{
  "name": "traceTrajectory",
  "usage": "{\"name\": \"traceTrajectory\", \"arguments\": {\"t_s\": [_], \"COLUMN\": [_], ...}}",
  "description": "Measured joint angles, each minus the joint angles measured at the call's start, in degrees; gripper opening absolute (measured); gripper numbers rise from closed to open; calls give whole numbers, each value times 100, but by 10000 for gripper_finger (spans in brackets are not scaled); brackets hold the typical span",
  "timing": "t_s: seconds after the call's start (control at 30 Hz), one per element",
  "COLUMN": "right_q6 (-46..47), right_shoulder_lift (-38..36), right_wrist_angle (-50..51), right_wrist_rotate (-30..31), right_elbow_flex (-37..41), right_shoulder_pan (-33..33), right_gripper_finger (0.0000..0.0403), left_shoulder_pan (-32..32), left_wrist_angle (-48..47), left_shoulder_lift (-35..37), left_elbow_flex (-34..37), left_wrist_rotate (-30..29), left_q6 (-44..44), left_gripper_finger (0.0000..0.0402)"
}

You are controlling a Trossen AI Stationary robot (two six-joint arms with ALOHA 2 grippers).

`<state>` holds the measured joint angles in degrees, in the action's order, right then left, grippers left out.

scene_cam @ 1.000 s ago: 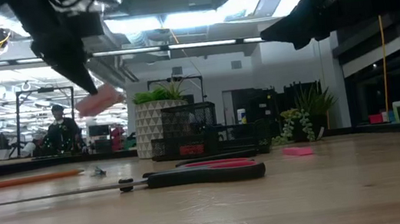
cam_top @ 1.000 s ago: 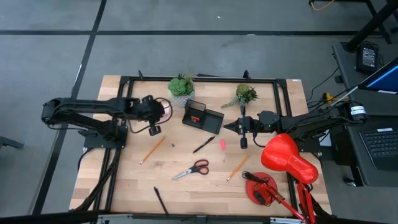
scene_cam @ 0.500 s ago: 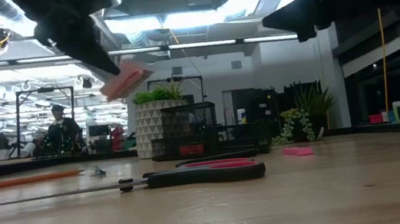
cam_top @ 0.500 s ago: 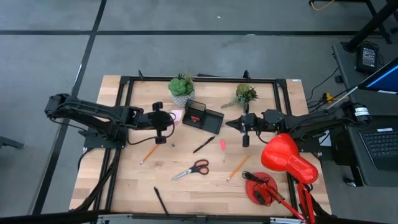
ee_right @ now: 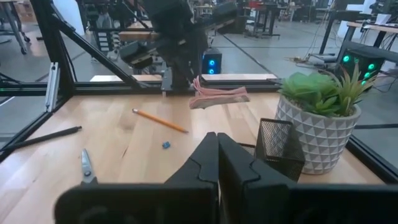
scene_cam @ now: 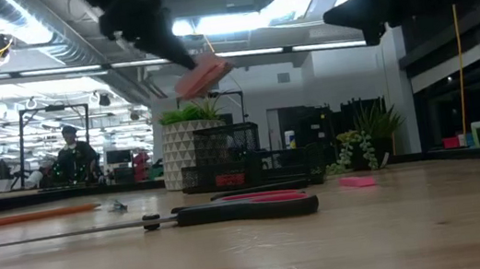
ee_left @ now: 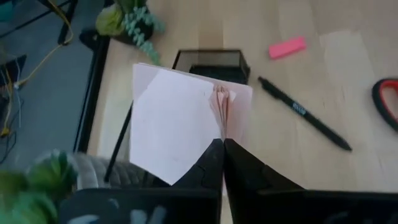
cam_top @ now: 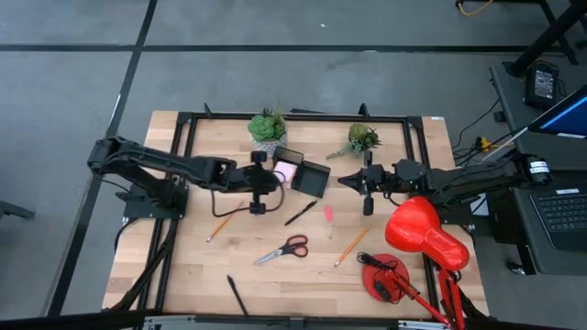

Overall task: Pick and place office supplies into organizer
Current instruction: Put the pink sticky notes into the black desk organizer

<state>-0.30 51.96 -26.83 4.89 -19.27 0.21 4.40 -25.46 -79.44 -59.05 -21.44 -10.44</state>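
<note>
My left gripper [cam_top: 271, 176] [ee_left: 222, 147] is shut on the pink sticky-note pad [cam_top: 286, 171] [scene_cam: 202, 74], held in the air over the near-left part of the black organizer [cam_top: 307, 177] [ee_left: 211, 62]. My right gripper [cam_top: 346, 181] [ee_right: 217, 144] hovers shut, just right of the organizer, touching nothing. On the table lie two pencils [cam_top: 225, 220] [cam_top: 351, 246], the red-handled scissors [cam_top: 284, 249] [scene_cam: 231, 210], two black pens [cam_top: 300, 214] [cam_top: 237, 295] and a pink eraser [cam_top: 327, 213] [ee_left: 287, 47]. My left gripper pinches the sticky-note pad between its two fingers at one edge [ee_left: 219, 134], where the sheets fan apart a little. The fingers come from the table's left. The pad is lifted clear and tilted, sticking out beyond the fingertips [ee_right: 217, 96].
Two plants, one in a white pot [cam_top: 268, 128] [cam_top: 362, 139], stand along the far edge behind the organizer. The red desk lamp [cam_top: 424, 236] fills the near right corner. A person stands far off in the room [scene_cam: 71, 157].
My left gripper has carried the pink pad toward the table's right, from left of the organizer to above it, and risen a little. The pad stays tilted in the shut fingers. My right gripper has drifted slightly toward the right edge.
</note>
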Motion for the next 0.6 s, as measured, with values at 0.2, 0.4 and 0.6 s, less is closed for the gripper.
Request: {"name": "traceTrajectory", "arguments": {"t_s": [0.2,0.4,0.6], "right_q6": [-17,-17,4], "right_shoulder_lift": [0,0,0], "right_wrist_angle": [58,138,148], "right_wrist_rotate": [0,0,2], "right_elbow_flex": [2,0,0], "right_shoulder_pan": [0,0,0], "right_gripper_finger": [2,2,2], "left_shoulder_pan": [-78,-157,-382], "left_wrist_angle": [-51,-7,-8], "left_shoulder_lift": [-597,-1108,-1690], "left_elbow_flex": [-622,-1124,-1622], "left_wrist_rotate": [44,219,397], "left_q6": [-169,-607,-684], "left_gripper_finger": [2,2,2]}}
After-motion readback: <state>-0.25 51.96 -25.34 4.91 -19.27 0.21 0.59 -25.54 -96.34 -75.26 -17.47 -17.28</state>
